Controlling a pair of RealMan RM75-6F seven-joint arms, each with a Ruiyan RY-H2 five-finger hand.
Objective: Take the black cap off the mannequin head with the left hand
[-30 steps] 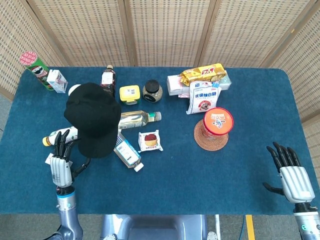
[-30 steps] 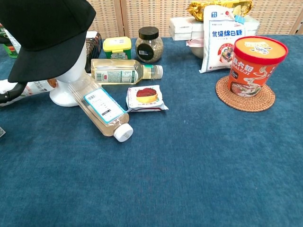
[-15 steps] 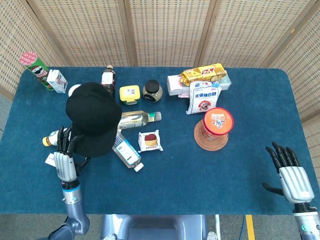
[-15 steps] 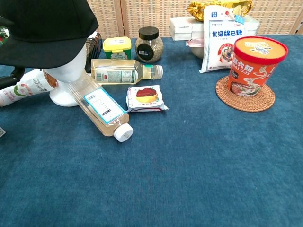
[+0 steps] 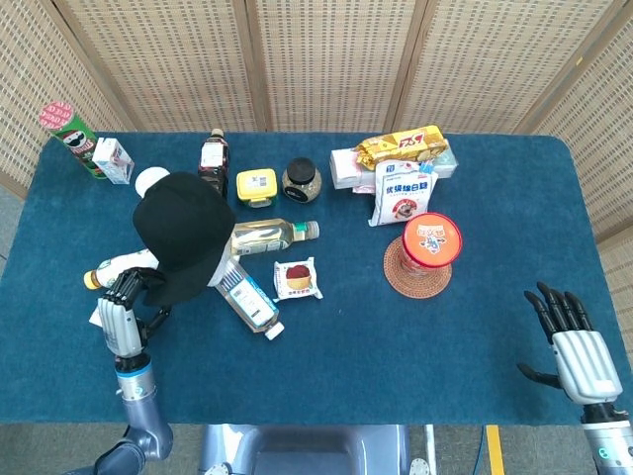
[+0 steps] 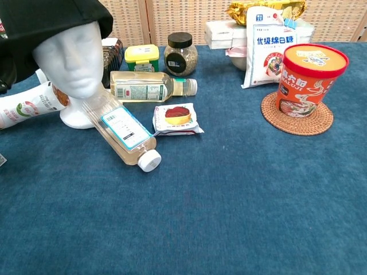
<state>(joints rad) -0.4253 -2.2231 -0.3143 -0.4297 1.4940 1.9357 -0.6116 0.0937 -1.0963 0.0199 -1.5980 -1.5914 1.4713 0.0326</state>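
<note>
1. The black cap [image 5: 183, 233] has tipped back since a second ago. In the chest view the brim used to cover the face of the mannequin head [image 6: 71, 54]; now the whole white face shows, and the cap [image 6: 51, 23] only sits over the crown and back. So it's peeling off, but it's not clear of the head yet.

2. The left hand [image 5: 121, 305] has its fingers curled onto the brim's edge at the lower left, pinching the fabric. Before, the fingers were straight and just reaching up under the brim. My read is the grip has taken and the lift is partway done, so it mostly needs to carry on up and away.

3. The right hand [image 5: 572, 341] sits at the table's far right with its fingers spread, holding nothing. No change there.

4. Nothing else has moved: the clear bottle [image 6: 120, 133] leans against the head's base, with the snack packet [image 6: 175, 119] and the tea bottle [image 6: 150, 86] just beside it. The red noodle cup [image 6: 307, 71] is well apart on its woven coaster [image 6: 295, 120].
</note>
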